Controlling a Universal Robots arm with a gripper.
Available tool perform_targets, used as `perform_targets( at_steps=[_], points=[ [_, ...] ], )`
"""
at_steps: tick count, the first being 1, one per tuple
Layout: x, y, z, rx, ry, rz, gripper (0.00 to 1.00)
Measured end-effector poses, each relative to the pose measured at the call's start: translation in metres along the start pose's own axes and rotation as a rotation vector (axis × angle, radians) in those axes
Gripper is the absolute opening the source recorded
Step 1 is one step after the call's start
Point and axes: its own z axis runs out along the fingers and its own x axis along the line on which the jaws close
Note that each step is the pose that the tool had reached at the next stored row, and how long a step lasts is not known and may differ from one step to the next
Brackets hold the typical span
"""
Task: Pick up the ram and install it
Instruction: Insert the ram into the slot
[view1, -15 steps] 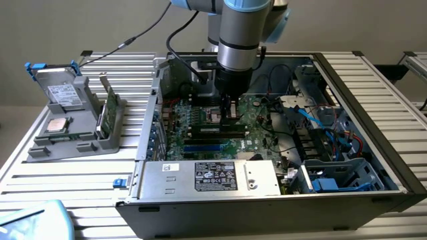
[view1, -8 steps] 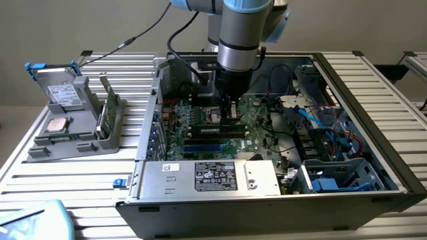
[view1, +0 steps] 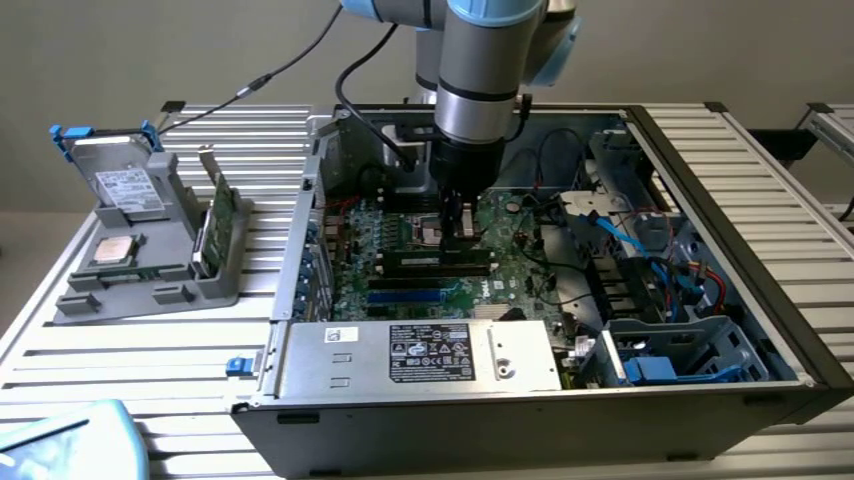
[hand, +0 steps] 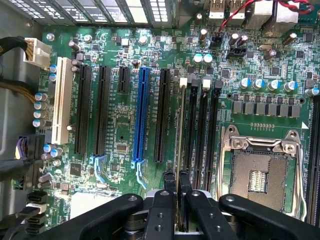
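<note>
- We see the black two-fingered gripper (hand: 176, 176) closed on the ram (hand: 179, 125), a long, thin circuit-board stick that the wrist view shows edge-on as a pale narrow strip between the fingertips.
- The ram stands upright over the first of the black memory slots (hand: 200, 130) and runs along its length. We cannot tell whether it is seated in the slot or just above it.
- In the exterior view the gripper (view1: 461, 222) points straight down onto the green motherboard (view1: 400, 240), just beside the square metal-framed processor socket (view1: 430, 230).
- In the wrist view, a black expansion slot lies on the ram's other side. Past it are a long blue expansion slot (hand: 141, 115), further black slots and a white slot (hand: 62, 100).
- The motherboard sits inside an open black computer case (view1: 747, 200) lying on its side, with a silver power-supply box (view1: 414, 355) along its near edge.
- At the exterior view's left, well apart from the case, a grey plastic holder (view1: 147, 270) rests on the slatted metal tabletop (view1: 134, 350).
- It carries a broad green card with a metal bracket (view1: 220, 215), a small square silver chip (view1: 114, 250) and a silver drive in a blue frame (view1: 127, 185).
</note>
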Motion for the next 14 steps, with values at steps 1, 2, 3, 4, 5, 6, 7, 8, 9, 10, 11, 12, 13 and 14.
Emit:
perform_targets(
  at_steps=[1, 2, 3, 4, 5, 6, 7, 8, 9, 10, 11, 12, 13, 14],
  points=[
    [0.0, 0.0, 0.0003, 0.0, -0.0004, 0.0, 0.14],
    [-0.0001, -0.0001, 0.0007, 0.0001, -0.001, 0.0, 0.14],
    [-0.0001, -0.0001, 0.001, 0.0001, -0.0014, 0.0, 0.14],
    [-0.0001, -0.0001, 0.0013, 0.0001, -0.0017, 0.0, 0.14],
    [-0.0001, -0.0001, 0.0013, 0.0, -0.0016, 0.0, 0.14],
    [-0.0001, -0.0001, 0.0013, -0.0002, -0.0015, 0.0, 0.14],
    [-0.0001, -0.0001, 0.0013, -0.0001, -0.0016, 0.0, 0.14],
    [-0.0002, -0.0001, 0.0014, -0.0001, -0.0018, 0.001, 0.14],
    [-0.0003, -0.0002, 0.0015, -0.0002, -0.0022, 0.002, 0.14],
    [-0.0004, -0.0002, 0.0015, -0.0004, -0.0029, 0.004, 0.14],
    [-0.0006, -0.0002, 0.0015, -0.0006, -0.0036, 0.006, 0.14],
    [-0.0008, -0.0002, 0.0015, -0.0008, -0.0046, 0.009, 0.14],
    [-0.0009, -0.0002, 0.0016, -0.0008, -0.0057, 0.011, 0.14],
    [-0.0009, -0.0002, 0.0015, -0.001, -0.0061, 0.012, 0.14]
  ],
)
